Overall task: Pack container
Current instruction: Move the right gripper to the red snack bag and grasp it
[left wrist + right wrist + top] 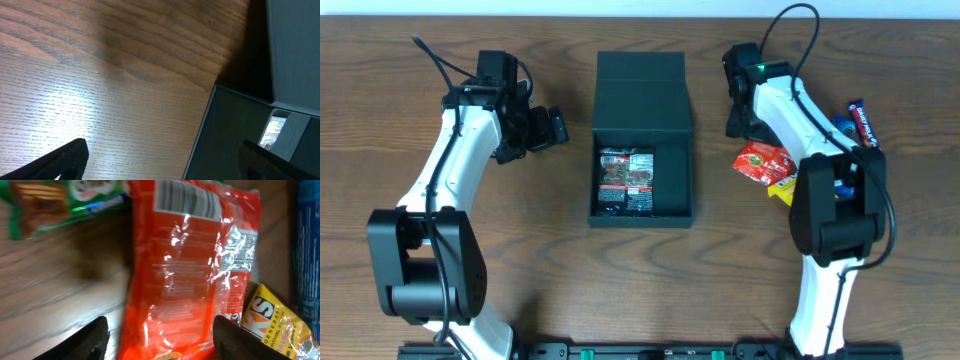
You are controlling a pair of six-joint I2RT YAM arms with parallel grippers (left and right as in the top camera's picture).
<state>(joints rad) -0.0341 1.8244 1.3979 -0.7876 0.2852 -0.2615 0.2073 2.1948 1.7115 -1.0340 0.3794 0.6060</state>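
The dark teal-green container (642,212) sits open mid-table, its flap lid (642,90) folded back. Dark red-and-black snack packets (627,180) lie inside. My left gripper (552,128) is open and empty just left of the container. In the left wrist view (165,167) its fingers hang beside the container's left wall (230,135). My right gripper (740,122) is open right of the lid. In the right wrist view (165,345) its fingers stand either side of a red snack packet (190,265), which also shows in the overhead view (763,160).
A yellow packet (782,188), a blue packet (842,124) and a dark bar (863,122) lie near the right arm. The right wrist view also shows a green packet (60,200), the yellow one (270,325) and the blue one (307,245).
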